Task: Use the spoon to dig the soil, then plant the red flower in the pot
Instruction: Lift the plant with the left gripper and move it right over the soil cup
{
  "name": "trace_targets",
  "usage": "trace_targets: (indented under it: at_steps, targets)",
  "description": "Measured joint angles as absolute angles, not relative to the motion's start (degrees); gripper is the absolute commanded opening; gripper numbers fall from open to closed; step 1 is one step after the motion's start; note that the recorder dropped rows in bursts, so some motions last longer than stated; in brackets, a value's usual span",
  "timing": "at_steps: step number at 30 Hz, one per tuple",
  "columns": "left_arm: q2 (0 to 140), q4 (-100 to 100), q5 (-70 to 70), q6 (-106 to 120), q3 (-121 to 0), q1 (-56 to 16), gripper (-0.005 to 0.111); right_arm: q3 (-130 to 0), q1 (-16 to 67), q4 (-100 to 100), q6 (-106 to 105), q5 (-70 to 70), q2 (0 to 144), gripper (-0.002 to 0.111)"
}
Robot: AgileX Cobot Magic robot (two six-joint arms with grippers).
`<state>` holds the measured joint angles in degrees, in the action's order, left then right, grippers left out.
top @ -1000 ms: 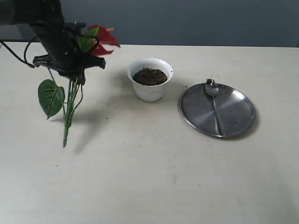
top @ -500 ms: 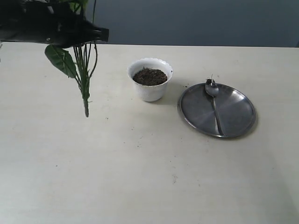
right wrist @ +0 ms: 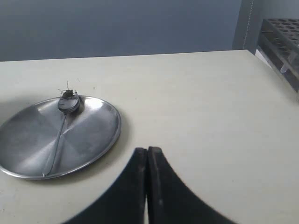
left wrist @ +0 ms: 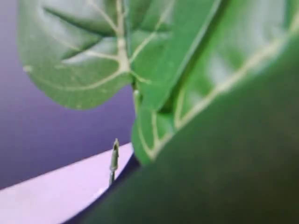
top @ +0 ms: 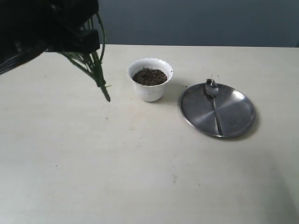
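My left gripper (top: 78,45) is a dark blur at the top left of the exterior view, shut on the red flower's green stems (top: 96,70). The stems hang in the air and slant down towards the pot, their tip (top: 107,99) just left of it. The red bloom is hidden; big green leaves (left wrist: 93,56) fill the left wrist view. The white pot (top: 149,92) holds dark soil (top: 149,76). The spoon (top: 215,107) lies on the steel plate (top: 240,123) with a little soil in its bowl. My right gripper (right wrist: 148,150) is shut and empty, near the plate (right wrist: 93,135) and spoon (right wrist: 60,128).
Crumbs of soil (top: 139,138) are scattered on the beige table in front of the pot. A dark rack (right wrist: 280,42) stands at the table's edge in the right wrist view. A blue-grey wall runs behind the table.
My left arm has risen and swung right with the flower. The stems, hanging straight before, now tilt with their tip close to the pot. The red bloom has gone out of view.
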<state>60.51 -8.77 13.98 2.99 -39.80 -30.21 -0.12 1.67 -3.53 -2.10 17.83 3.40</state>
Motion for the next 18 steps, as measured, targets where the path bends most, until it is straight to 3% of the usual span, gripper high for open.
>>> trace_targets:
  at_steps: [5, 18]
  targets:
    - [64.5, 30.6, 27.1, -28.6, -39.8, -30.3, 0.0, -0.1, 1.7, -3.5, -2.1, 17.8, 3.4, -0.001]
    - [78.2, 50.9, 44.2, -41.0, -49.1, -16.4, 0.0, -0.1, 1.7, -3.5, -2.1, 17.8, 3.4, -0.001]
